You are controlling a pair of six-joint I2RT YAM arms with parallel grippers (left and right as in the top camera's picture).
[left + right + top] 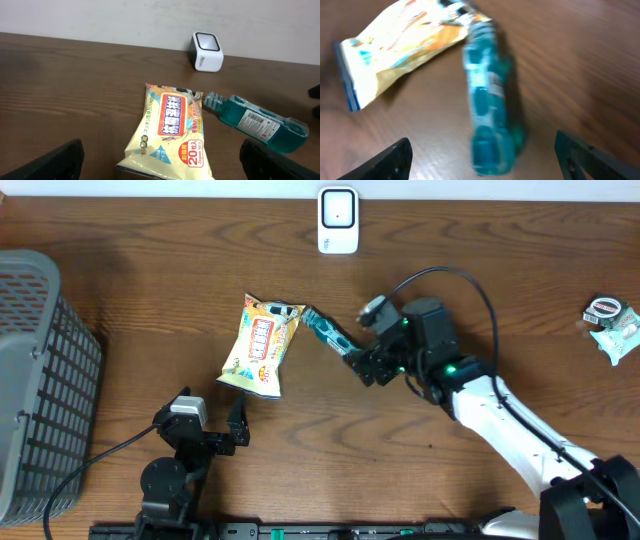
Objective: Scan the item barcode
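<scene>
At the right tool (352, 358), between parted jaws, the teal bottle (490, 100).

- Left black two-finger gripper (160, 162): wrist level and pointing forward, jaws spread wide, gripping nothing.
- Right white-and-black arm (500, 420): stretched diagonally toward the middle.
- Right black two-finger gripper (490, 157): angled downward, jaws wide apart.

1. dark brown wooden table (150, 300): smooth, low sheen.
2. yellow plastic wipes packet (262, 345): glossy, crinkled.
3. translucent teal plastic bottle (325, 332): smooth; white paper label (258, 122), matt.
4. white plastic scanner box (338, 220): glossy.
5. grey plastic mesh basket (40, 380): matt.
</scene>
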